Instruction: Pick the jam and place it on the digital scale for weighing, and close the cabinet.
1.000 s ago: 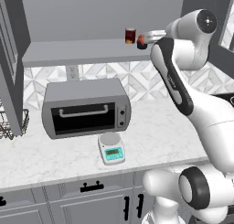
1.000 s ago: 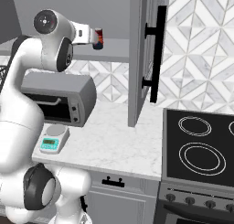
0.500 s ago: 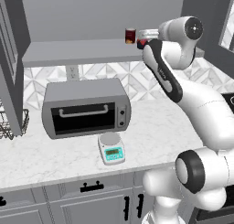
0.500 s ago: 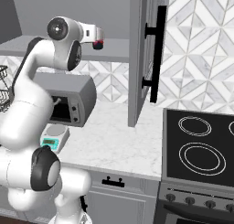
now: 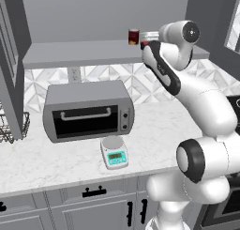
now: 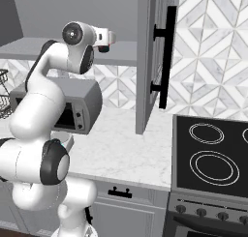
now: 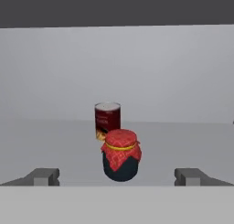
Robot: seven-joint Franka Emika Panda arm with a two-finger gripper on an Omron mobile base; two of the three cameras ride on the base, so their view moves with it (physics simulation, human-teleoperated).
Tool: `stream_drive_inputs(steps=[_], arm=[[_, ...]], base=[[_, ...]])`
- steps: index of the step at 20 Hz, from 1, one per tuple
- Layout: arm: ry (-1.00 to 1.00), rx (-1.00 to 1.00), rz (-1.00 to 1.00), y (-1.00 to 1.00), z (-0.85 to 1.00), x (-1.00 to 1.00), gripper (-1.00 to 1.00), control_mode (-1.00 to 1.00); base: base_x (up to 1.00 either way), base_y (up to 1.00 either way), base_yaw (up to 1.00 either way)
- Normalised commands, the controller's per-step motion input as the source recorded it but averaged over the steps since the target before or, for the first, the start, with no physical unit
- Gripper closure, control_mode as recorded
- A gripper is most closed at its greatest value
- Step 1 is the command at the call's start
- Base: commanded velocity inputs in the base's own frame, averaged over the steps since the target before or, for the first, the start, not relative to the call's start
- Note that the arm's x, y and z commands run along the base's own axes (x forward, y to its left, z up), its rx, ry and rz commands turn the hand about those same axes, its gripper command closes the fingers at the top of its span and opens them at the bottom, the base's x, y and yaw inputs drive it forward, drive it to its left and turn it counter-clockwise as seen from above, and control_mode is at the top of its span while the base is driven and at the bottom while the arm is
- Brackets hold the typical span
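Note:
The jam (image 7: pixel 121 155), a squat dark jar with a red cloth top, stands on the open cabinet's shelf (image 7: pixel 55 141). My gripper (image 7: pixel 118 177) is open just in front of it, with one fingertip showing on each side and the jar not between them. In the left base view the gripper (image 5: pixel 149 36) is at the shelf's front edge, with the jam (image 5: pixel 144 45) just beyond it. The digital scale (image 5: pixel 114 153) sits on the counter in front of the toaster oven, platter bare. The cabinet door (image 6: pixel 150 62) with its black handle stands open.
A taller dark red can (image 7: pixel 108 120) stands just behind the jam, a little left. Under the shelf a grey toaster oven (image 5: pixel 89 110) sits on the marble counter (image 5: pixel 56 163). A wire rack (image 5: pixel 9 128) is at the left, a stove (image 6: pixel 213 158) at the right.
The arm's upper joints have swung round and the hand has shifted forward toward the jam. The jam, can and scale have not moved.

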Motion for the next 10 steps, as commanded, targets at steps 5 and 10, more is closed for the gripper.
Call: stream_drive_inputs(steps=[5,10], arm=[[0.01,0.00,0.00,0.00,-0.21,0.33,-1.00,-1.00],[0.01,0.00,0.01,0.00,-0.19,0.40,-1.00,-1.00]], base=[[0.00,0.00,0.00],[0.00,0.00,0.00]])
